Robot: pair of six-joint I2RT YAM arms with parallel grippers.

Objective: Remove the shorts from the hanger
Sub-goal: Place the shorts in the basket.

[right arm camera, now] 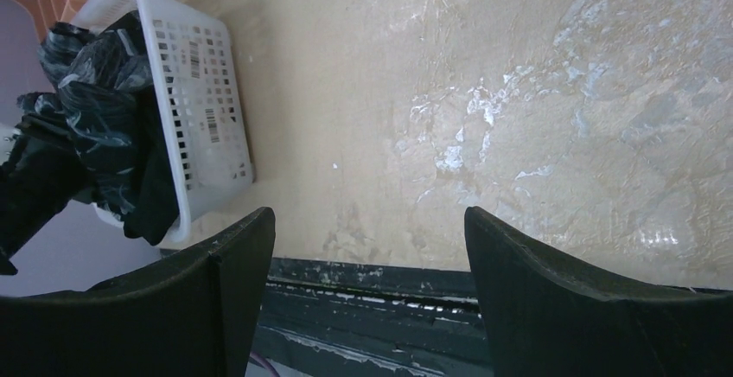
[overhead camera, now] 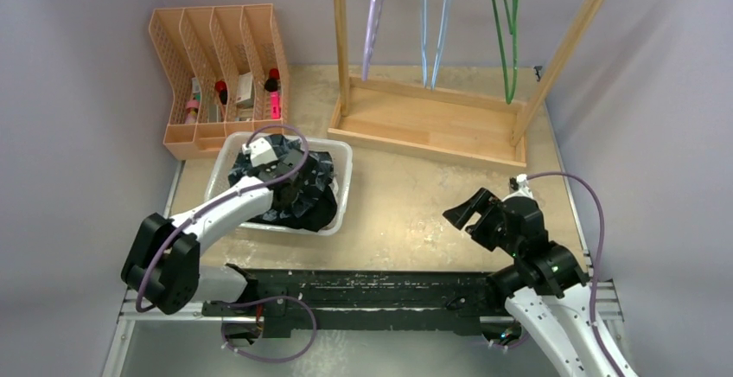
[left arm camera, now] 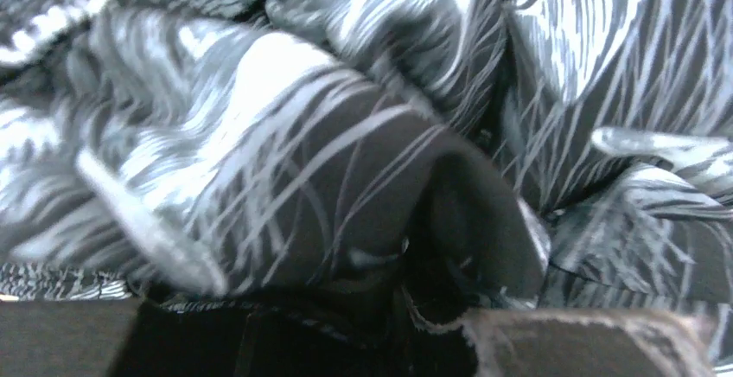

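The dark shorts with a pale pattern (overhead camera: 302,188) lie heaped in a white basket (overhead camera: 344,156); the same shorts (right arm camera: 95,109) also show at the left of the right wrist view. My left gripper (overhead camera: 283,169) is down in the heap. In the left wrist view the patterned fabric (left arm camera: 285,109) fills the frame and folds over the dark fingers (left arm camera: 570,342), so how the jaws stand is hidden. Three hangers, purple (overhead camera: 376,14), blue (overhead camera: 436,22) and green (overhead camera: 508,31), hang bare on the wooden rack (overhead camera: 432,122). My right gripper (overhead camera: 458,213) hovers open over the bare table, nothing between its fingers.
An orange slotted organizer (overhead camera: 220,74) with small items stands at the back left, behind the basket. The rack's wooden base takes up the back middle. A black rail (overhead camera: 372,290) runs along the near edge between the arm bases.
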